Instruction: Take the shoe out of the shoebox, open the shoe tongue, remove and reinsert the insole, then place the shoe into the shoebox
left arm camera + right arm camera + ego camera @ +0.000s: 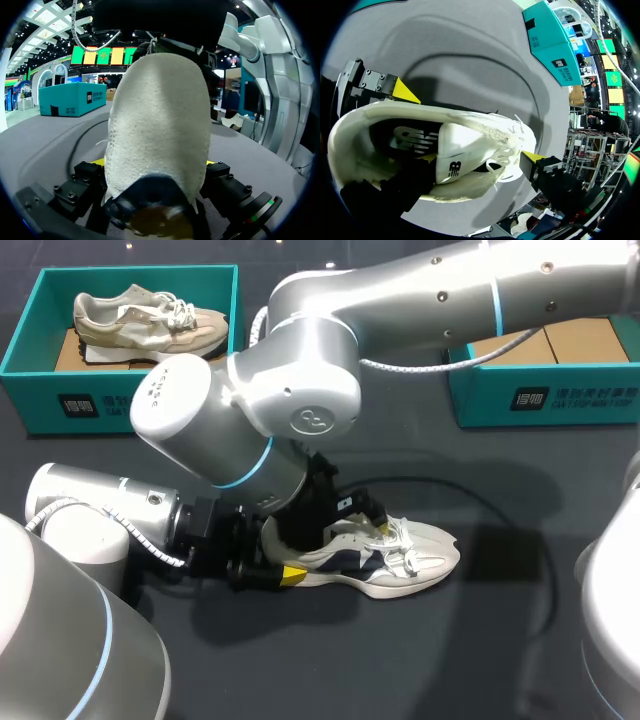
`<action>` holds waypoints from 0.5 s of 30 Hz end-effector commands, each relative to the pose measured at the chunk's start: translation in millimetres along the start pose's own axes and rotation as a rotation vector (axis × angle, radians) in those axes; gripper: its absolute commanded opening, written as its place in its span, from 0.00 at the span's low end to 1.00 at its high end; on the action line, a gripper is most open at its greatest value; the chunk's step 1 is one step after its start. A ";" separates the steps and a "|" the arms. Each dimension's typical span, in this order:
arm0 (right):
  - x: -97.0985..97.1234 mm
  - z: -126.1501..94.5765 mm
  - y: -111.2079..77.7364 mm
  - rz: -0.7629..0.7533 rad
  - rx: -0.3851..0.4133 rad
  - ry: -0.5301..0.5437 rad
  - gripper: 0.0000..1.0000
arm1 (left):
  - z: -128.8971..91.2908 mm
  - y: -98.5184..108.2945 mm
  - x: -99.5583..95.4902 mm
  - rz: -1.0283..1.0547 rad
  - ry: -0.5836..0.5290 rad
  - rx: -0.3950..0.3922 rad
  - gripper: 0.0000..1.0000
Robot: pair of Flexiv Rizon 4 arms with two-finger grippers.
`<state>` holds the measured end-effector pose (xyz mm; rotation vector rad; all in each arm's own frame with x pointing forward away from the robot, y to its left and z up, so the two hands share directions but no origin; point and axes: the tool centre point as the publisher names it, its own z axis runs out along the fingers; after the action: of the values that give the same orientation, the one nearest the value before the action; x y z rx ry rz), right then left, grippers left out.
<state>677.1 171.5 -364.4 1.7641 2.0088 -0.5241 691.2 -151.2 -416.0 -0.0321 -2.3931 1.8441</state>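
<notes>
A white sneaker (400, 558) with dark side panels lies on its sole on the dark table, toe pointing right. My left gripper (283, 558) comes in low from the left and is shut on the shoe's heel (160, 135), one yellow tip on each side. My right arm reaches across from the upper right, and its gripper (330, 517) stands open over the shoe's mouth. One of its fingers is inside the shoe and the other is out over the laces (507, 150). The white tongue (455, 160) lies between the fingers of the right gripper (479, 159).
A teal shoebox (150, 400) at the back left holds a beige sneaker (145, 322). A second teal shoebox (560, 395) stands at the back right, partly behind my right arm. A cable's shadow (450, 490) curves across the table behind the shoe.
</notes>
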 end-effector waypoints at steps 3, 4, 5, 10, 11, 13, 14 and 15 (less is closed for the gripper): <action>-4.5 -7.5 -2.2 0.327 -0.010 -0.018 1.00 | -0.2 1.1 -0.5 0.000 -0.003 -0.001 0.00; -5.9 -8.9 -1.6 0.330 -0.009 -0.019 1.00 | -0.2 1.1 -0.5 0.000 -0.003 -0.001 0.00; -7.2 -10.4 -1.2 0.332 -0.010 -0.020 1.00 | -0.2 1.1 -0.5 0.000 -0.003 -0.001 0.00; -13.3 -15.7 -0.1 0.336 -0.006 -0.026 1.00 | -0.2 1.1 -0.5 0.000 -0.003 -0.001 0.00; -14.6 -16.4 -0.1 0.336 -0.005 -0.027 1.00 | -0.2 1.1 -0.5 0.000 -0.003 -0.001 0.00; -17.2 -17.6 -0.2 0.340 -0.001 -0.029 1.00 | -0.2 1.1 -0.5 0.000 -0.003 -0.001 0.00; -18.4 -18.1 -0.4 0.341 0.000 -0.029 1.00 | -0.2 1.1 -0.5 0.000 -0.003 -0.001 0.00; -19.7 -18.5 -0.8 0.344 -0.001 -0.028 1.00 | -0.2 1.1 -0.5 0.000 -0.003 -0.001 0.00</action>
<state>682.5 166.6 -340.8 1.7695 1.9694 -0.5547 691.3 -151.1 -416.0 -0.0319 -2.3931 1.8436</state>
